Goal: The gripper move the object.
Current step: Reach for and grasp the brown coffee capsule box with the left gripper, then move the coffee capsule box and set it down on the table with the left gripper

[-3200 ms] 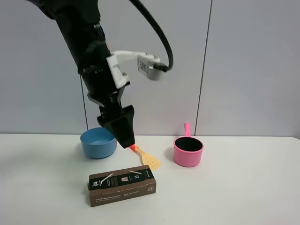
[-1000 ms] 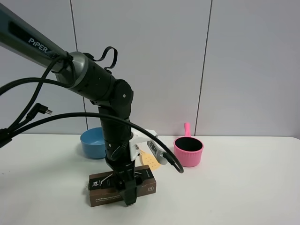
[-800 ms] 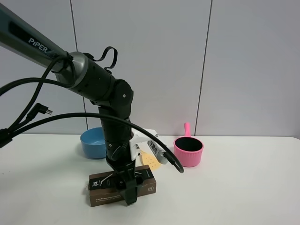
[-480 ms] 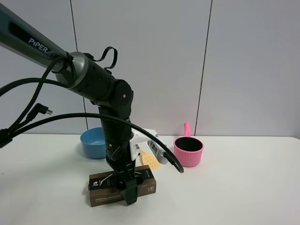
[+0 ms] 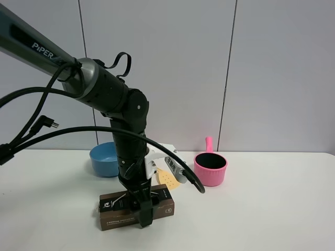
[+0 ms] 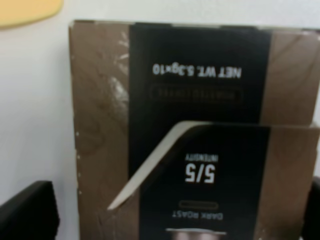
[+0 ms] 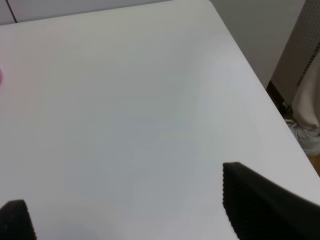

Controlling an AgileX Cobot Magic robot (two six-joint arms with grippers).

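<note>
The object, a long dark brown box with a black printed top, lies flat on the white table near its front. My left gripper points straight down over the box's right half, with one finger in front of the box's near side. In the left wrist view the box lies between the two black fingers. A strip of table shows between that finger and the box's edge, so the left gripper is open around it. My right gripper is open over bare table.
A blue bowl stands behind the box, partly hidden by the arm. A yellow spatula lies just behind the box, and a pink pot stands to its right. The right wrist view shows the table's corner and edge.
The left arm came down from high above the spatula and now straddles the box. Over the last second it has hardly moved. The box lies where it was.
</note>
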